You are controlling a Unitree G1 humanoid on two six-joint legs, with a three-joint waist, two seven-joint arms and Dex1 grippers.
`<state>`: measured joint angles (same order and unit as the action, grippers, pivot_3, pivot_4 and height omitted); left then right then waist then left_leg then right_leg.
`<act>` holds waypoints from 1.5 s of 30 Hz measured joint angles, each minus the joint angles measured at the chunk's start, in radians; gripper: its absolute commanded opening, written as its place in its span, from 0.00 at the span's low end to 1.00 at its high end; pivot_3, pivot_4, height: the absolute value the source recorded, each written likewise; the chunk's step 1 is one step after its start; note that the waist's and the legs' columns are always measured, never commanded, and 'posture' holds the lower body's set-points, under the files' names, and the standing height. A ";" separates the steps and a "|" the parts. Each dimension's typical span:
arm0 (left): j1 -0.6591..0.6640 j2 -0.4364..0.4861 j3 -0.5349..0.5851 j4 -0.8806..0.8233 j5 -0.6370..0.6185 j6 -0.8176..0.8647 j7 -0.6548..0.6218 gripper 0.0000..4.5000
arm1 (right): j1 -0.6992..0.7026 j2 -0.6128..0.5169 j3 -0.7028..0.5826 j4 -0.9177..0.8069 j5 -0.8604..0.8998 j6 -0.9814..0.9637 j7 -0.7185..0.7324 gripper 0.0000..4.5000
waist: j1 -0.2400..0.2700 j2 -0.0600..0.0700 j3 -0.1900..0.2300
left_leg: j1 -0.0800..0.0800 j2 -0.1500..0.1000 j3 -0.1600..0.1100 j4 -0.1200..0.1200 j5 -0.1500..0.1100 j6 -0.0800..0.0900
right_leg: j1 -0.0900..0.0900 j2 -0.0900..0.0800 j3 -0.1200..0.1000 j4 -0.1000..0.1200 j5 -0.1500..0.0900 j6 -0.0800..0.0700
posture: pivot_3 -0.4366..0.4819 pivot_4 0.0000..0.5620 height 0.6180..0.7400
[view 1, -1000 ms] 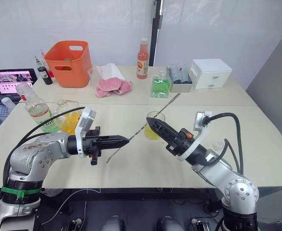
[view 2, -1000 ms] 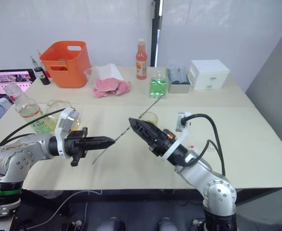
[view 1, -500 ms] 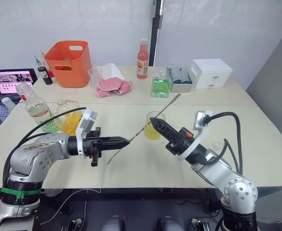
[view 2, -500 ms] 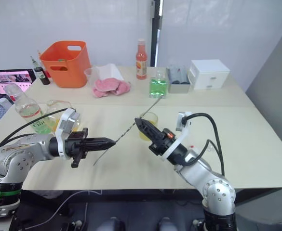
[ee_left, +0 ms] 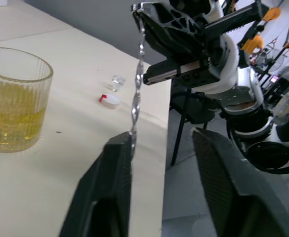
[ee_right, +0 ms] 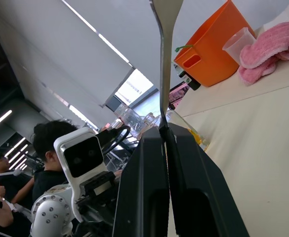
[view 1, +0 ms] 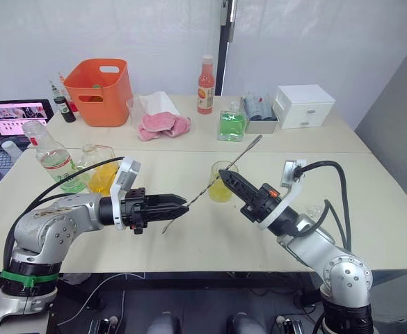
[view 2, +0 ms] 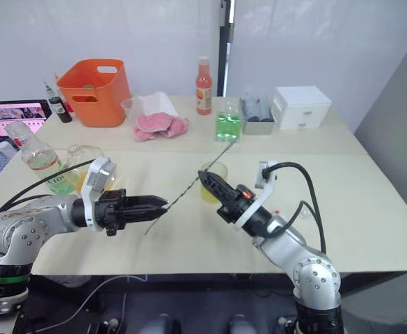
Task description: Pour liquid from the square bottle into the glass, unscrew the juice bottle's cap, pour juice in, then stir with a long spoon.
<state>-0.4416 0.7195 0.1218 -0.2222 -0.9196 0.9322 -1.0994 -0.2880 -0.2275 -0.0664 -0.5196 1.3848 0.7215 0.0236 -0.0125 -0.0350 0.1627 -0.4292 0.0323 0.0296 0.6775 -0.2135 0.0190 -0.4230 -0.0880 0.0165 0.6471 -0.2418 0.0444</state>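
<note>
Two cream tables (view 1: 370, 202) stand end to end before a white wall. Over the near one, the right gripper (view 1: 225, 175) is clamped on the thin long silver metal spoon (view 1: 241, 152), which slants across the ribbed clear glass tumbler (view 1: 222, 182) of yellow liquid. The left gripper (view 1: 181, 204) has its fingers spread, one touching the spoon's lower end. A small white screw cap (ee_left: 109, 100) lies on the tabletop.

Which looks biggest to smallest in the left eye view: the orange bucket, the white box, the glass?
1. Orange bucket, largest.
2. White box, smaller than the bucket.
3. Glass, smallest, though it stands nearer the camera than the other two.
</note>
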 measured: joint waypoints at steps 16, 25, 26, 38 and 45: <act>0.064 0.007 0.023 0.013 0.186 -0.245 0.049 0.99 | -0.399 -0.242 -0.138 0.145 -0.081 -0.023 -0.001 0.00 | 0.004 0.003 0.002 | -0.001 0.000 0.006 -0.001 0.000 0.000 | 0.000 -0.001 0.000 -0.001 0.000 0.000 | 0.48 0.27 0.79; 0.071 -0.044 -0.003 0.013 0.250 -0.346 0.067 0.99 | -0.502 -0.359 -0.064 0.257 -0.288 0.027 0.157 0.00 | 0.001 0.003 0.002 | -0.002 0.000 0.007 -0.001 0.000 0.000 | -0.001 -0.002 0.000 -0.001 0.000 0.000 | 0.48 0.27 0.79; 0.071 -0.045 -0.004 0.013 0.251 -0.349 0.068 0.99 | -0.502 -0.359 -0.052 0.264 -0.311 0.031 0.175 0.00 | 0.001 0.003 0.002 | -0.002 0.000 0.007 -0.001 0.000 0.000 | -0.001 -0.002 0.000 -0.001 0.000 0.000 | 0.48 0.27 0.79; 0.069 -0.046 -0.012 0.014 0.274 -0.364 0.079 0.99 | -0.555 -0.279 0.041 0.399 -0.546 0.027 0.311 0.00 | 0.001 0.003 0.002 | -0.002 0.000 0.007 -0.001 0.000 0.000 | -0.001 -0.002 0.000 -0.001 0.000 0.000 | 0.48 0.27 0.79; 0.068 -0.046 -0.019 0.022 0.291 -0.384 0.075 0.99 | -0.572 -0.272 0.099 0.529 -0.738 -0.043 0.408 0.00 | 0.002 0.003 0.002 | -0.002 -0.001 0.007 -0.001 0.000 0.000 | -0.001 -0.002 -0.001 -0.001 0.000 0.000 | 0.48 0.27 0.79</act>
<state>-0.3739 0.6736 0.1027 -0.2006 -0.6286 0.5485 -1.0240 -0.8596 -0.4998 0.0325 0.0091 0.6467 0.6783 0.4321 -0.0100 -0.0320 0.1648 -0.4314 0.0318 0.0371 0.6765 -0.2136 0.0190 -0.4243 -0.0898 0.0158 0.6457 -0.2415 0.0445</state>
